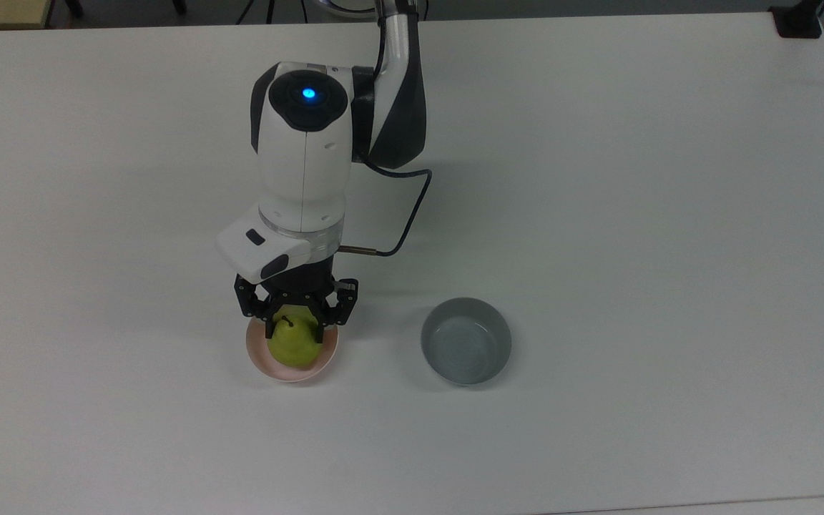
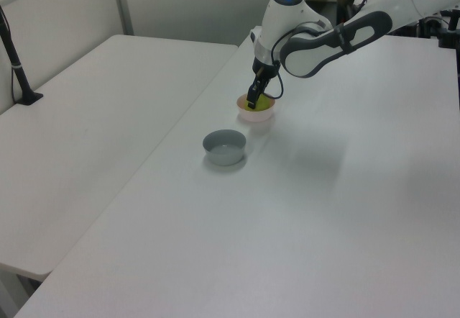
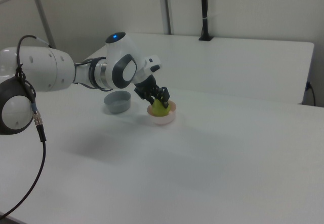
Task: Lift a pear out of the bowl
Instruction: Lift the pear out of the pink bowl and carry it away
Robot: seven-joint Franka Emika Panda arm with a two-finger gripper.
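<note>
The pear [image 1: 295,345] is yellow-green and rounded, with a short dark stem pointing toward the top of the top view. It sits in the bowl [image 1: 269,366], a small, round, pale pink one lying left of centre in the lower half of the top view. In the right view, the pear [image 3: 160,109] fills most of the bowl [image 3: 164,119], near the frame's middle.
</note>
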